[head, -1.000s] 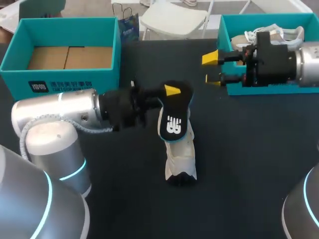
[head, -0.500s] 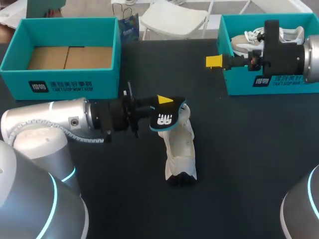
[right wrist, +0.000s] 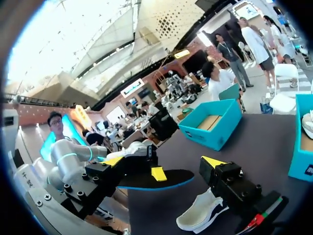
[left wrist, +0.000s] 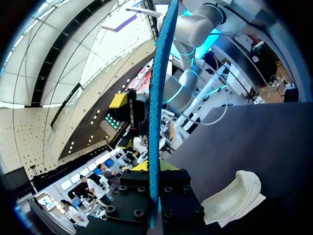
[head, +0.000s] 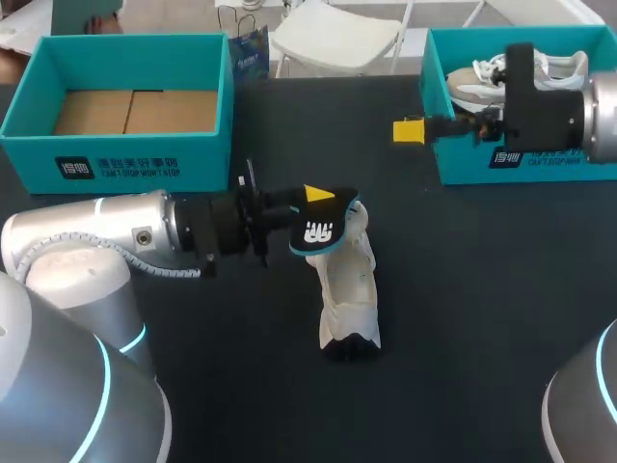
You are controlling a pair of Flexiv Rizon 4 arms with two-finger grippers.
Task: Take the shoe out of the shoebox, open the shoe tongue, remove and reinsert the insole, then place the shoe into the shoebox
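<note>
A white shoe (head: 349, 289) lies on the dark table, heel toward the front edge. Above its toe end my left gripper (head: 314, 198) is shut on the black insole (head: 318, 231) with a white logo and holds it clear of the shoe. In the left wrist view the insole (left wrist: 159, 98) shows edge-on as a blue strip clamped in that gripper (left wrist: 155, 171), with the shoe (left wrist: 234, 196) lying beside it. My right gripper (head: 410, 130) hangs open before the right shoebox (head: 521, 166). From its wrist view the right gripper (right wrist: 163, 161) faces the insole (right wrist: 166, 180) and the shoe (right wrist: 203, 213).
A second pale shoe (head: 501, 77) lies in the right teal shoebox. Another teal shoebox (head: 125, 154) with a bare cardboard floor stands at the back left; the right wrist view shows this box (right wrist: 212, 127) too.
My left gripper has drawn the insole slightly left. The right gripper rolled at the wrist and stayed by the right box.
</note>
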